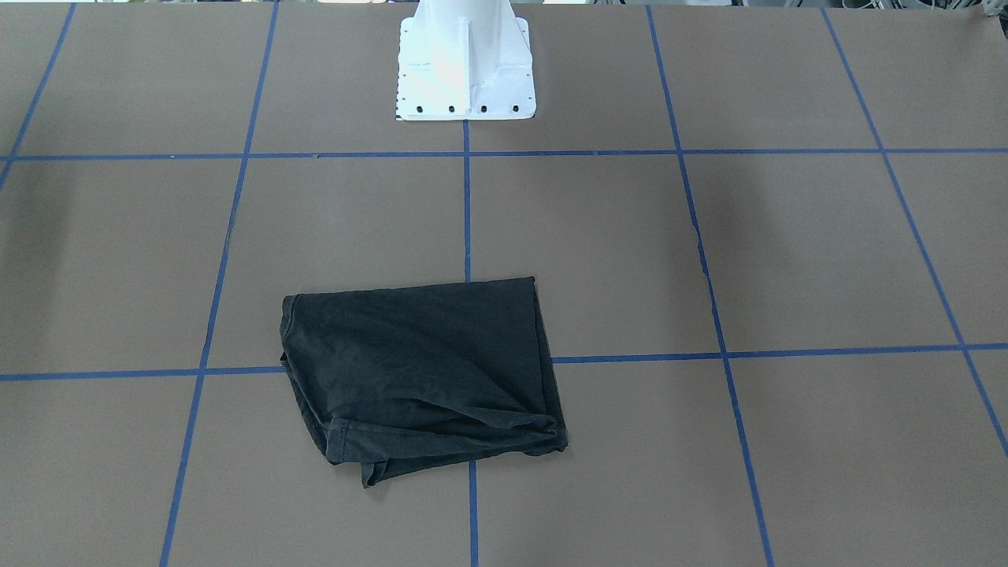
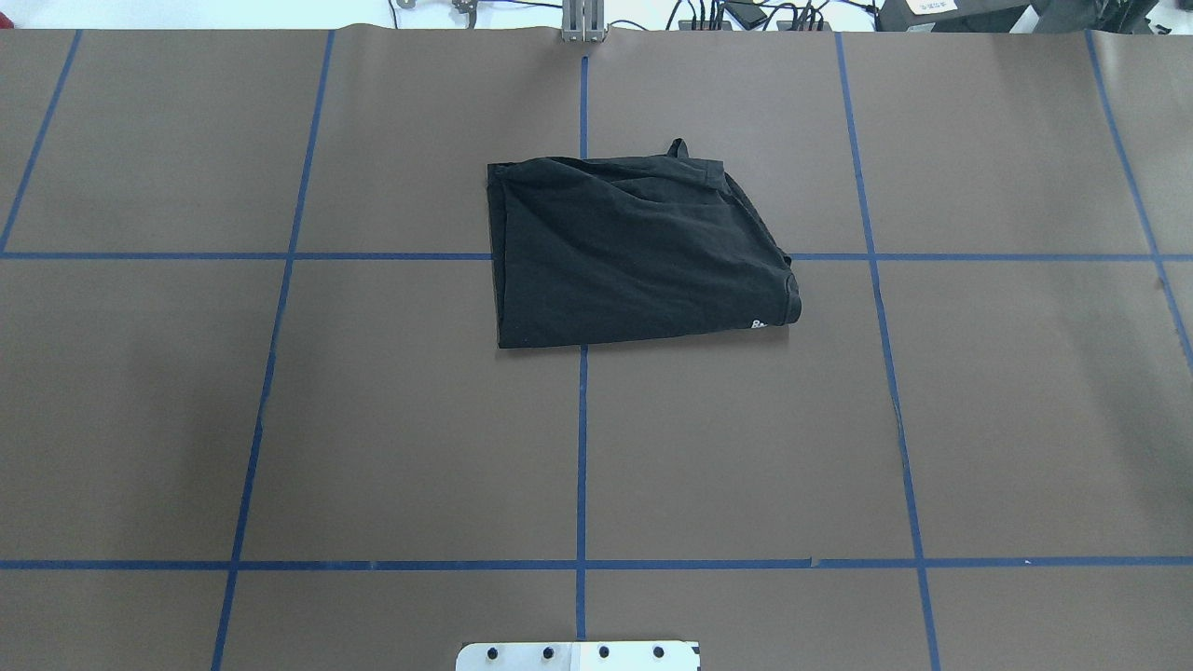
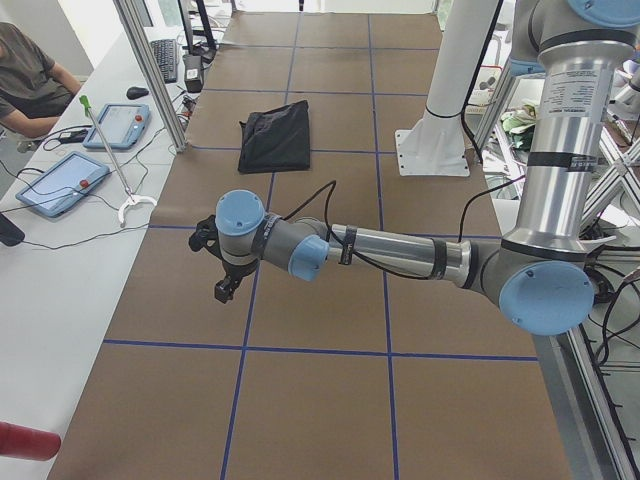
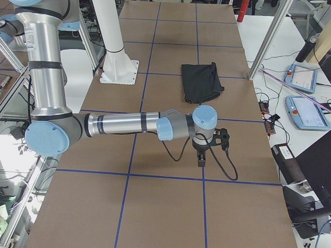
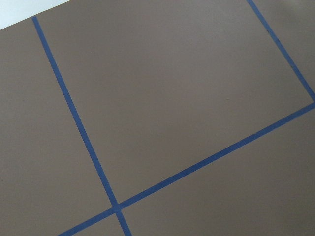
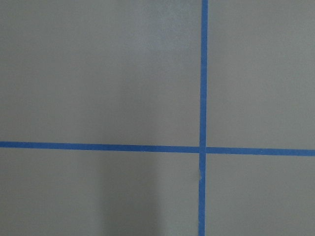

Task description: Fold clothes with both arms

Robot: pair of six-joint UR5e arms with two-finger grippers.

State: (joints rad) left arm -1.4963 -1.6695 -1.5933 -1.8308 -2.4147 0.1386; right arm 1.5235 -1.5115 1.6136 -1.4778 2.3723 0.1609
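The black T-shirt [image 2: 634,252] lies folded into a rough rectangle on the brown table, a bit of white logo showing at its near right corner. It also shows in the front-facing view [image 1: 417,370], the left side view [image 3: 275,137] and the right side view [image 4: 200,81]. Neither arm shows in the overhead or front-facing view. My left gripper [image 3: 222,288] hangs over the table far from the shirt; my right gripper [image 4: 201,161] does the same at the other end. Both are open. Both wrist views show only bare table.
The white pedestal base [image 1: 465,71] stands at the robot's edge of the table [image 2: 373,419], which is marked with blue tape lines. Operator desks with tablets [image 3: 55,180] and cables run along the far side. A seated person [image 3: 25,85] shows at the far left.
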